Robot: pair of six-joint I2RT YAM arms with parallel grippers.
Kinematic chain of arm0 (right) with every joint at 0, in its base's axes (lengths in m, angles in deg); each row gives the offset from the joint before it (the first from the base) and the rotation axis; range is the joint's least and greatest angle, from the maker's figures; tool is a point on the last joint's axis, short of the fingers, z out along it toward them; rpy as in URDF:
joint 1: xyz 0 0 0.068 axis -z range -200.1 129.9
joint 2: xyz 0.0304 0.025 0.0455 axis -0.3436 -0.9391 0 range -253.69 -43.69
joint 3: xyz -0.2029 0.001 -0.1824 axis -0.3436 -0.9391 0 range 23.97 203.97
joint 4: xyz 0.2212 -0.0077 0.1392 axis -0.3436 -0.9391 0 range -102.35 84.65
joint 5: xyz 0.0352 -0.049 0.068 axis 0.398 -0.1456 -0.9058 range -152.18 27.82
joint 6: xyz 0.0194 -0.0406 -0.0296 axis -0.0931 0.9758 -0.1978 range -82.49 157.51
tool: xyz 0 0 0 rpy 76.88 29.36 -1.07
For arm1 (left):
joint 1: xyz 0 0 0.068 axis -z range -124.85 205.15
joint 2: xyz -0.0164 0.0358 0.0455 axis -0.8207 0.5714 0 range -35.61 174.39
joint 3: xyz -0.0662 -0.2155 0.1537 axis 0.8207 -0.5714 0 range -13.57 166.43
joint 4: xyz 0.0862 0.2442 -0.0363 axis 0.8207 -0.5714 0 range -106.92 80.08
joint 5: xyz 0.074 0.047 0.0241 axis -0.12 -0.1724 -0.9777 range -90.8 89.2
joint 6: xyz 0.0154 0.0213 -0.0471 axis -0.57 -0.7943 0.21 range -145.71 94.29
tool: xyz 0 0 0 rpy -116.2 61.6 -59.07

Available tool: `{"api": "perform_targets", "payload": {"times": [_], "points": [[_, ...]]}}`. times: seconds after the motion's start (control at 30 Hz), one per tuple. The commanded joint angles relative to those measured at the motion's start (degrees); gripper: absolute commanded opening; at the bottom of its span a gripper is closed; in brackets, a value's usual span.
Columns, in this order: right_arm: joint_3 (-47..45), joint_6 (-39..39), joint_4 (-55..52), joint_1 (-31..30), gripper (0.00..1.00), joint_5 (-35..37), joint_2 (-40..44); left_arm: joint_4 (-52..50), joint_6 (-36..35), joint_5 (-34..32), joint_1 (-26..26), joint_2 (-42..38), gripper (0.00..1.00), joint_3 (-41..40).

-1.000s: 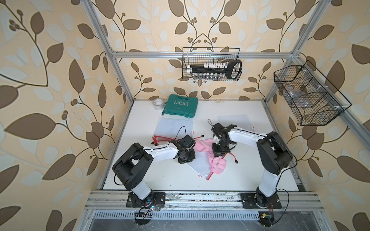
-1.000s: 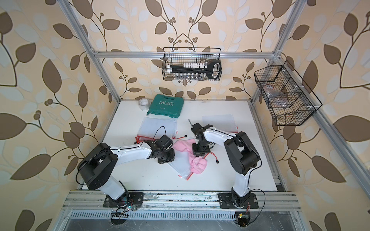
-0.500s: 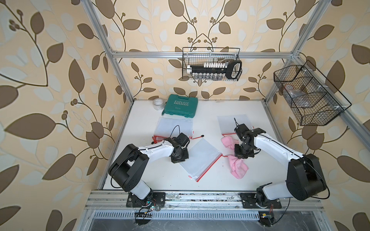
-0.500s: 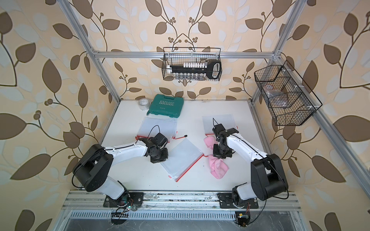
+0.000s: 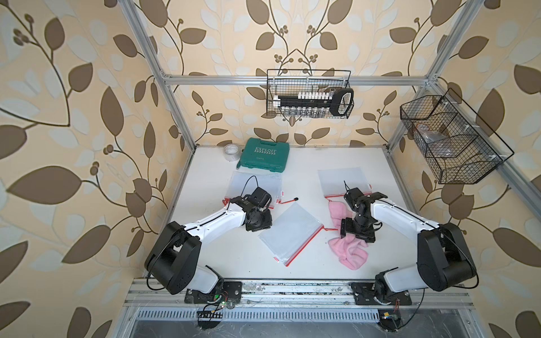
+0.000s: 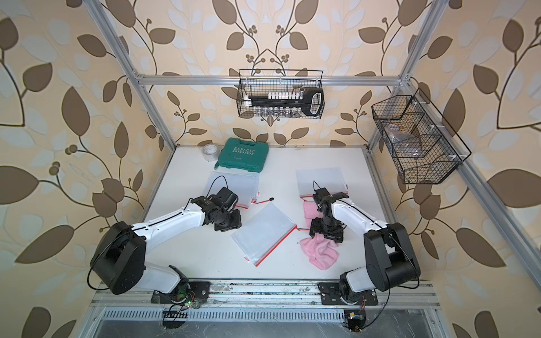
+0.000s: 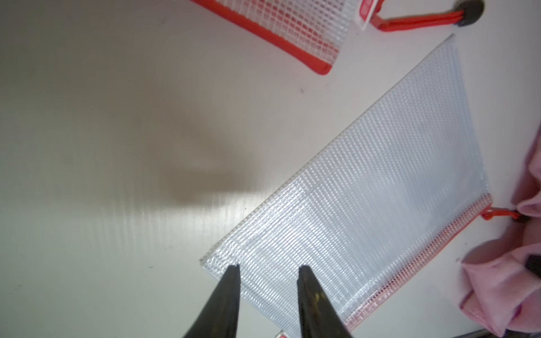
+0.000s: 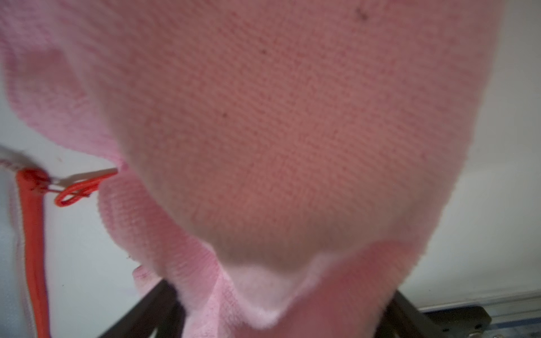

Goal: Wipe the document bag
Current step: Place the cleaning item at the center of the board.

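The document bag (image 5: 289, 232) (image 6: 263, 232), translucent mesh with a red zipper edge, lies flat and askew mid-table. My left gripper (image 5: 259, 224) (image 7: 268, 267) is at its left corner. The fingers (image 7: 231, 292) stand apart above the mesh and hold nothing. A pink cloth (image 5: 348, 248) (image 6: 320, 251) lies crumpled to the right of the bag, over the bag's red zipper pull (image 8: 76, 190). My right gripper (image 5: 358, 231) (image 8: 281, 310) sits on the cloth with its jaws wide open. In the right wrist view the cloth (image 8: 292, 117) fills most of the picture and lies loose between the fingers.
Two more mesh bags lie further back, one on the left (image 5: 254, 187) and one on the right (image 5: 342, 181). A green tool case (image 5: 263, 155) and a tape roll (image 5: 231, 152) sit at the back edge. Wire baskets (image 5: 308, 96) (image 5: 450, 140) hang on the walls.
The right arm carried the cloth off the bag to its right side, then set it down. Both grippers have gone from shut to open, and the left one has let go of the bag.
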Motion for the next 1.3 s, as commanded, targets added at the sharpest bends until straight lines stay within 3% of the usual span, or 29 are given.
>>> {"api": "perform_targets", "payload": {"times": [0.0, 0.4, 0.63, 0.83, 1.03, 1.17, 1.27], "points": [[3.3, 0.5, -4.8, 0.0, 0.98, 0.6, 3.4, -0.6, -0.3, 1.6, -0.1, -2.1, 0.41, 2.2], [7.9, 1.7, -11.6, -0.4, 0.98, 1.1, 9.1, 5.7, 0.2, 8.4, 0.2, 4.4, 0.46, 8.0], [7.4, 2.1, -8.1, -0.4, 0.98, 2.1, 4.9, 11.7, -2.0, 13.5, 4.9, 8.1, 0.48, 15.3], [6.5, 1.8, -1.5, -1.5, 0.98, -2.9, -0.1, 21.1, -3.8, 23.3, 10.2, 16.7, 0.50, 22.7], [5.3, 1.4, -0.2, -3.0, 0.97, -4.1, 0.3, 27.7, -3.2, 30.6, 14.4, 27.1, 0.49, 30.6], [4.8, 0.7, -0.9, -3.1, 0.98, -3.7, 1.7, 28.1, -3.3, 36.1, 16.7, 33.9, 0.49, 36.6], [5.1, 0.0, -2.3, -3.1, 0.98, -3.0, 2.8, 22.1, -4.6, 37.8, 18.4, 40.1, 0.47, 42.3]]}}
